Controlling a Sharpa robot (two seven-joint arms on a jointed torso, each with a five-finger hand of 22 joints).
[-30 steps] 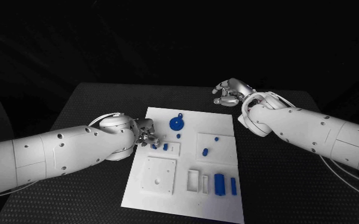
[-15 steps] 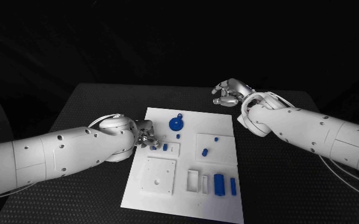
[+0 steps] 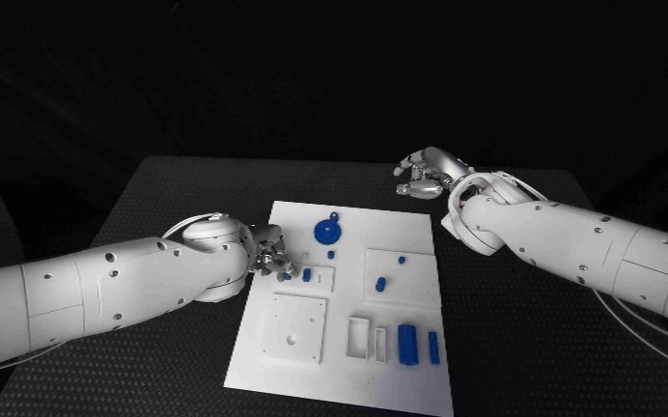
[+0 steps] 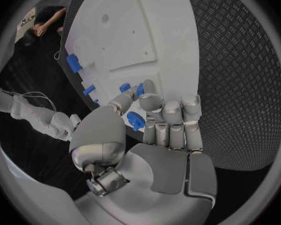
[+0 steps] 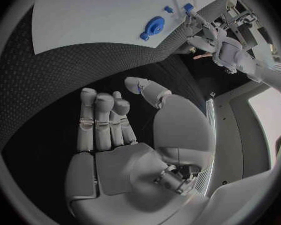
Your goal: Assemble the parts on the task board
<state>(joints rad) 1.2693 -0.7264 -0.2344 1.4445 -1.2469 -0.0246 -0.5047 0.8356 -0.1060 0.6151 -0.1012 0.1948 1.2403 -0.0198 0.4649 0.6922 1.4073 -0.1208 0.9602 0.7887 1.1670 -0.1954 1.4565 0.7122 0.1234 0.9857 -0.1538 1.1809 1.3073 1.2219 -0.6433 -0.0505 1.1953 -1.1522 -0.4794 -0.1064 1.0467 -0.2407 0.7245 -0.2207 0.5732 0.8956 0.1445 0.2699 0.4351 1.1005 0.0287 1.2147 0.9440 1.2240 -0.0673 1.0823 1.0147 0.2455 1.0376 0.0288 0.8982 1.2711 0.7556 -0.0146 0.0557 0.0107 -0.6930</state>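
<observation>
Black table [image 3: 181, 185] carrying white board [image 3: 418, 378], blue parts [image 3: 406, 342] sitting on board, left hand [image 3: 270, 255] hovering at board's left edge, fingers curling around small blue part, right hand [image 3: 422, 174] hanging beyond far edge, fingers apart, holding nothing.

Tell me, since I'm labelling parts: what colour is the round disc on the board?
Blue. The disc shows best in the head view, on the white board.
</observation>
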